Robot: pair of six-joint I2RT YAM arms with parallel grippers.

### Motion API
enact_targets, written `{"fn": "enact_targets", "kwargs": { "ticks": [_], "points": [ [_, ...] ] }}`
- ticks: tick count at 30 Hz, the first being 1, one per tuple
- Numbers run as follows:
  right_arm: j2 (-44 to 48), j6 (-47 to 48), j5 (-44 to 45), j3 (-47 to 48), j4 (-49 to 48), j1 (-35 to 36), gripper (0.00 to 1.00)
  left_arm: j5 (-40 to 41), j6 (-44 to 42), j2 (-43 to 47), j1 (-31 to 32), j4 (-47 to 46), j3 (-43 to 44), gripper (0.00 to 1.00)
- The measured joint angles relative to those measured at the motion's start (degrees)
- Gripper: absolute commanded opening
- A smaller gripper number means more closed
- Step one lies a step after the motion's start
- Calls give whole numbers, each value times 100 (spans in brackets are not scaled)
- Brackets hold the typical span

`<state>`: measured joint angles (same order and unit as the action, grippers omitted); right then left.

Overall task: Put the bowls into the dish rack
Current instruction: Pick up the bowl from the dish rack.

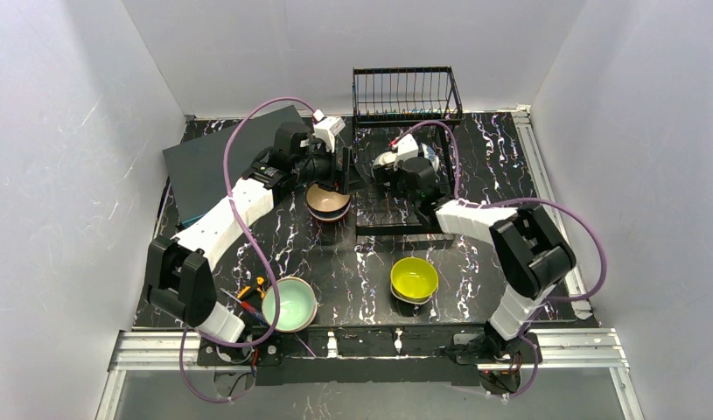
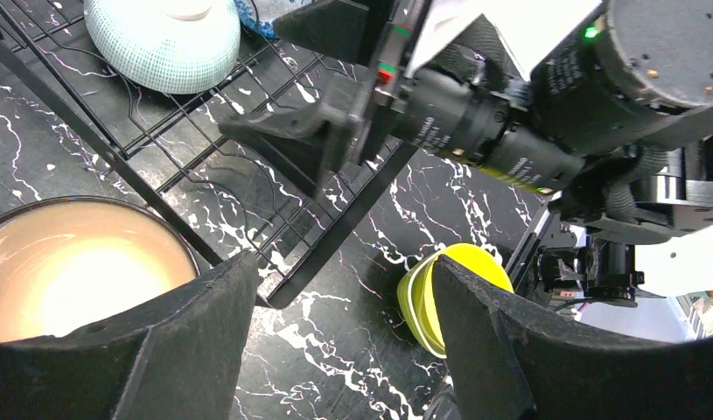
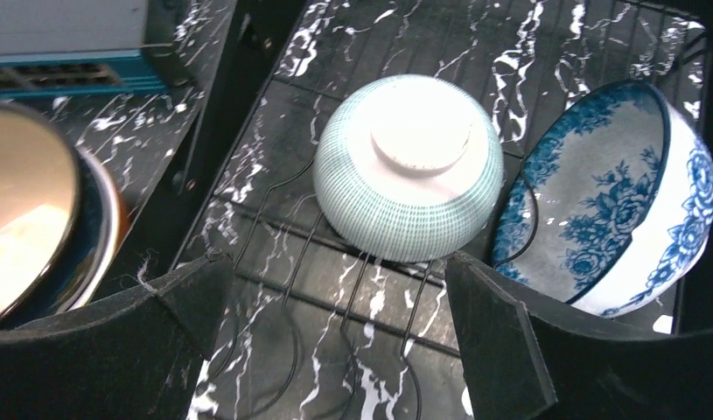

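Left hand [image 2: 335, 341]: fingers apart, holding nothing, just beside the pinkish beige bowl [image 2: 73, 262], which sits at the 9 o'clock edge of the dish rack [image 1: 403, 98].
Right hand [image 3: 335, 332]: fingers apart, empty, over the rack's wire base.
In the rack: green-lined white bowl [image 3: 409, 166] upside down; blue-and-white bowl [image 3: 615, 201] tilted on edge at its 3 o'clock.
On the worktop [image 1: 353, 262]: yellow bowl [image 1: 414, 278] at 5 o'clock, mint-green bowl [image 1: 290, 303] at 7 o'clock.
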<state>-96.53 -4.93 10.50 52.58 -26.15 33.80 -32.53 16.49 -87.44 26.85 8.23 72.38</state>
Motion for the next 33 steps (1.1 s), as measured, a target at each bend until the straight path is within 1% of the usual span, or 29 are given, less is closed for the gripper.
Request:
{"fn": "enact_targets", "kwargs": {
  "ticks": [6, 18, 21, 23, 25, 30, 33],
  "points": [
    [-588, 109, 752, 417, -280, 94, 99, 17, 0, 2, 0, 0, 0, 71],
    [-1429, 17, 1408, 1054, -581, 94, 99, 46, -22, 109, 0, 0, 0, 70],
    [-1602, -28, 1491, 1174, -671, 92, 95, 44, -24, 111, 0, 2, 0, 71],
    [-1725, -79, 1530, 1261, -717, 83, 91, 44, -28, 114, 0, 2, 0, 70],
    [-1827, -101, 1631, 1327, -752, 76, 83, 46, -31, 114, 0, 2, 0, 70],
    [-1849, -223, 1781, 1329, -949, 33, 60, 44, -44, 114, 0, 2, 0, 70],
    [-1849, -245, 1829, 1320, -1082, 33, 42, 39, -44, 114, 0, 0, 0, 69]
  ]
}}
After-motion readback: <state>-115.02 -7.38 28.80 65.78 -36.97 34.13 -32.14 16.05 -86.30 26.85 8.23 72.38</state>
